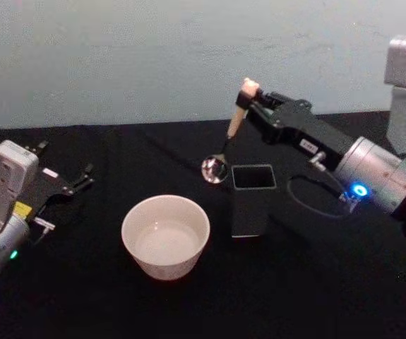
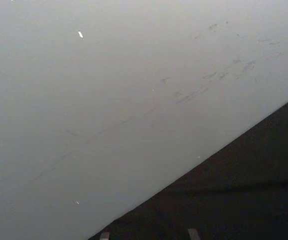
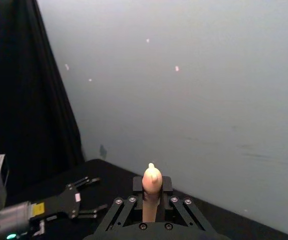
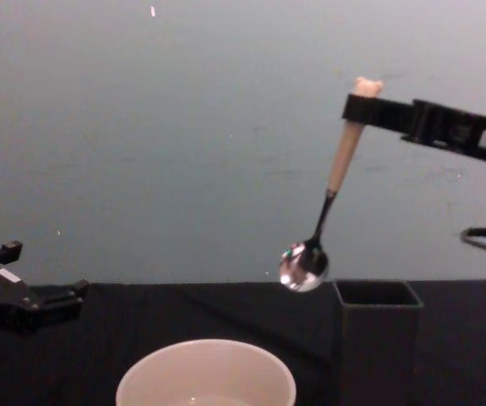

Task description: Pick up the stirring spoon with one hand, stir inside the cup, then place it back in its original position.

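The spoon [image 1: 231, 131] hangs in the air, clear of the table, just up and to the left of the box [image 1: 251, 212]. It tilts: the bear head is uppermost and leans toward the box's side, while the shiny bowl points down and away to the left. From the chest view the spoon [image 4: 341, 157] has its bowl a little above the box [image 4: 378, 347] rim, just beside the box's upper left corner and not touching it.

The right gripper [image 1: 248, 106] has the spoon by the very top of the beige handle. The jaws are narrow and clamped on either side of it, with the bear head poking out above them and the rest of the handle, the dark neck and the bowl hanging free below. In the right wrist view the spoon [image 3: 152, 186] tip stands up between the two black fingers [image 3: 117, 206] of the right gripper [image 3: 152, 201]. The arm reaches in from the right, above and behind the box.

The cup [image 1: 164, 267] stands upright on the black table [image 1: 82, 282], left of the box and nearer the robot, apart from it. The spoon's bowl is not over the cup.

The left gripper [image 1: 82, 178] rests low over the table, well to the left of the box and beyond the cup, with its jaws spread and nothing between them.
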Robot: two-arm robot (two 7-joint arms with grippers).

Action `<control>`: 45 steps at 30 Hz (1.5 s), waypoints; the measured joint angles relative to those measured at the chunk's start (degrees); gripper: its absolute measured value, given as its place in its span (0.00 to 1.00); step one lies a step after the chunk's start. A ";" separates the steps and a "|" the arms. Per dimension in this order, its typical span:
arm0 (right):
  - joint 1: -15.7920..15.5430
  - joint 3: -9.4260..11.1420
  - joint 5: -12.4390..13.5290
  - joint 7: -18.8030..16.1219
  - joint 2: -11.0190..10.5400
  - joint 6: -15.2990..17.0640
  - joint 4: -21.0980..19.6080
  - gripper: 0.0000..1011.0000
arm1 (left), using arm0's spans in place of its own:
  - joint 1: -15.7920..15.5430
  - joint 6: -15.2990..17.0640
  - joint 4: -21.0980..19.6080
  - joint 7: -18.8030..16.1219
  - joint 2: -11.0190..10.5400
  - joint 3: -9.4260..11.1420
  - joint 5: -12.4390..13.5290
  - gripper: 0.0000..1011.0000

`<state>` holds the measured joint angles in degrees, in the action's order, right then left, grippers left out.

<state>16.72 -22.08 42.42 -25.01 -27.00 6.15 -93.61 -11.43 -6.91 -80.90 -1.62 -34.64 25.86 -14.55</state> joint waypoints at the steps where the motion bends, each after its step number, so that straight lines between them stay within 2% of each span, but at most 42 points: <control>1: 0.12 -0.36 -0.14 -0.14 0.05 -0.07 0.14 0.21 | 0.00 0.00 0.00 0.00 0.00 0.00 0.00 0.99; 7: 1.01 -3.50 -1.93 -1.74 0.46 -1.33 1.86 0.21 | 0.00 0.00 0.00 0.00 0.00 0.00 0.00 0.99; 21: 2.32 -7.97 -6.61 -4.86 1.39 -3.68 5.99 0.21 | 0.00 0.00 0.00 0.00 0.00 0.00 0.00 0.99; 33: 2.17 -9.81 -11.07 -6.46 1.85 -5.96 8.13 0.21 | 0.00 0.00 0.00 0.00 0.00 0.00 0.00 0.99; 45: 2.02 -10.76 -14.46 -7.79 2.62 -7.41 9.63 0.21 | 0.00 0.00 0.00 0.00 0.00 0.00 0.00 0.99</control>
<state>18.74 -32.84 27.96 -32.81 -24.38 -1.26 -83.98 -11.43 -6.91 -80.90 -1.62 -34.65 25.86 -14.55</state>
